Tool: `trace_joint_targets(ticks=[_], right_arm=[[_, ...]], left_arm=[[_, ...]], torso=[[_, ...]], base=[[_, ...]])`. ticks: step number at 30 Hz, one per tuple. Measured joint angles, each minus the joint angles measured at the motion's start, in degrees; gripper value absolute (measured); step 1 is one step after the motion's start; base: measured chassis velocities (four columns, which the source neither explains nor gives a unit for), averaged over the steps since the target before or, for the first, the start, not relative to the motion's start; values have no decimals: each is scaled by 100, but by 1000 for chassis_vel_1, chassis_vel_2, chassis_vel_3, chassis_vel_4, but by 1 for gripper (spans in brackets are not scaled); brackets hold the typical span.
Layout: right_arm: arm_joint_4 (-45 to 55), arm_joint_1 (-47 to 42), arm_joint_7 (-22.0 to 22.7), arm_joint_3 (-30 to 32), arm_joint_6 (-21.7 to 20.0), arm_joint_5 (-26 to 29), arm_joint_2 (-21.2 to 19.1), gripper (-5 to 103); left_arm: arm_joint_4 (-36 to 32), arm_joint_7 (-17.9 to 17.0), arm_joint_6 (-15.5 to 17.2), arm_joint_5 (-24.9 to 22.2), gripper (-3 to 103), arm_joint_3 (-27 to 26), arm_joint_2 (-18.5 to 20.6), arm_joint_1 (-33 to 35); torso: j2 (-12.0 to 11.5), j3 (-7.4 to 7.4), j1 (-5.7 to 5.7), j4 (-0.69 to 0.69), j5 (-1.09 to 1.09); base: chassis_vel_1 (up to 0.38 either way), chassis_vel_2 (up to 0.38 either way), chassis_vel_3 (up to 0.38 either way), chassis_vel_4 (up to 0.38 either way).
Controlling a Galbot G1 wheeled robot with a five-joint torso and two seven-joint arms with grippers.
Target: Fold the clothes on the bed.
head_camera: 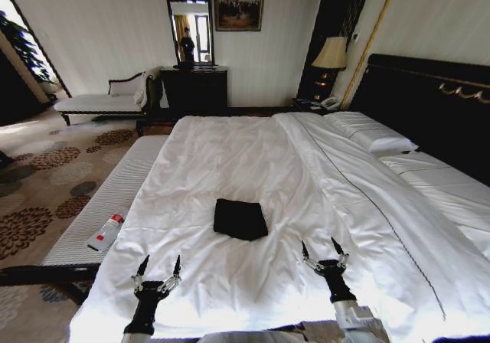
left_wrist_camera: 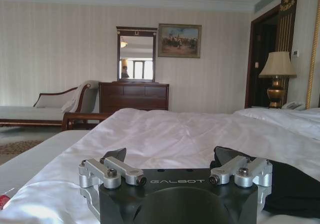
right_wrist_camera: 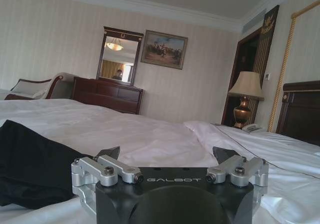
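The clothes [head_camera: 240,219] lie as a small, black, folded rectangle in the middle of the bed [head_camera: 230,155], on the white duvet. My left gripper [head_camera: 159,265] hovers open near the bed's front edge, to the left of and nearer than the clothes, not touching them. My right gripper [head_camera: 321,248] is open too, at the right of the clothes and apart from them. In the left wrist view the left gripper [left_wrist_camera: 170,156] stands open above the duvet with the clothes [left_wrist_camera: 292,184] beside it. In the right wrist view the right gripper [right_wrist_camera: 167,154] holds nothing, the clothes [right_wrist_camera: 30,166] off to its side.
A padded bench [head_camera: 115,197] runs along the bed's left side with a small red-and-white bottle [head_camera: 107,232] on it. Pillows [head_camera: 371,132] and the dark headboard [head_camera: 429,102] are at the right. A chaise longue [head_camera: 96,102], dresser [head_camera: 194,90] and lamp [head_camera: 331,54] stand by the far wall.
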Motion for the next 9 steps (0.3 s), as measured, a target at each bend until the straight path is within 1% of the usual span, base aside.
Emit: trace_joint_targets(ticks=[9], right_arm=[[-8, 9, 1, -9, -7, 3, -3, 100]], left_arm=[[0, 0, 0, 0, 100, 0, 0, 0]], torso=[[0, 0, 0, 0, 0]], base=[[0, 0, 0, 0]])
